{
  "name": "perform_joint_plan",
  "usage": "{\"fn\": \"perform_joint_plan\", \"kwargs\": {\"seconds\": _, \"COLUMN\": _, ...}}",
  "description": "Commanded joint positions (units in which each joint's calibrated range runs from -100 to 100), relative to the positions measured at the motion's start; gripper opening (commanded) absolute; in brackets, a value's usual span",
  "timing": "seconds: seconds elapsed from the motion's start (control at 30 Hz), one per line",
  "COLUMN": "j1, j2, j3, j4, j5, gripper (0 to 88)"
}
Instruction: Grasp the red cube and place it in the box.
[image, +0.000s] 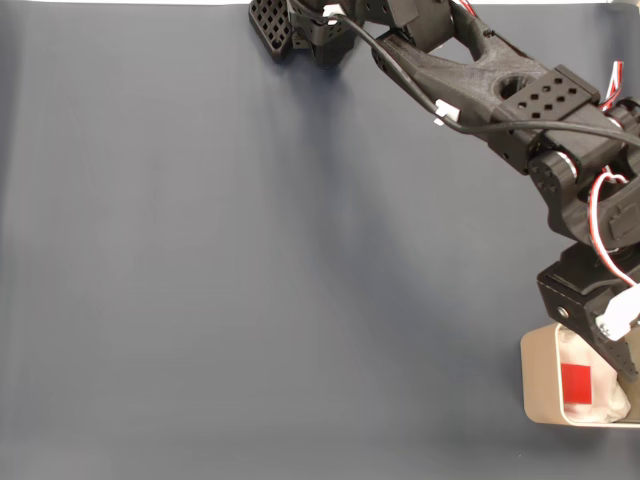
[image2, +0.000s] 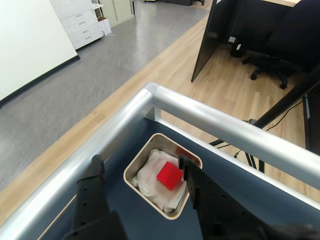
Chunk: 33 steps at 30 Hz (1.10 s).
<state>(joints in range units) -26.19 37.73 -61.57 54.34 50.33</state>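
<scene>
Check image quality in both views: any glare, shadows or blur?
Fixed view: even light, soft arm shadow on the dark table, red cube sharp. Wrist view: glare streaks on the metal rail, box sharp, near parts of the gripper blurred.

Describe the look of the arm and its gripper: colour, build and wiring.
The arm is matte black plastic, chunky, with a round hole and grids of small holes in its links. A black cable with white connectors runs along it; red and white wires loop near the wrist. The gripper has two black fingers, both similar in shape and dotted with small holes.
</scene>
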Motion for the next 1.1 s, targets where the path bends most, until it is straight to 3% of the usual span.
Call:
{"fn": "perform_joint_plan", "kwargs": {"seconds": 0.0, "j1": -0.09, "j2": -2.55, "j3": -2.39, "j4": -0.73, "j5": 0.24, "gripper": 34.7}}
{"fn": "perform_joint_plan", "kwargs": {"seconds": 0.2, "j1": 0.33, "j2": -3.5, "j3": -1.38, "j4": -0.73, "j5": 0.39, "gripper": 31.2}}
{"fn": "perform_joint_plan", "kwargs": {"seconds": 0.43, "j1": 2.11, "j2": -9.31, "j3": 5.0, "j4": -1.96, "j5": 0.2, "gripper": 0.2}}
{"fn": "perform_joint_plan", "kwargs": {"seconds": 0.67, "j1": 5.66, "j2": -19.45, "j3": 15.31, "j4": -2.61, "j5": -0.2, "gripper": 0.0}}
{"fn": "perform_joint_plan", "kwargs": {"seconds": 1.07, "j1": 15.53, "j2": -47.18, "j3": 49.89, "j4": -8.35, "j5": 0.2, "gripper": 0.0}}
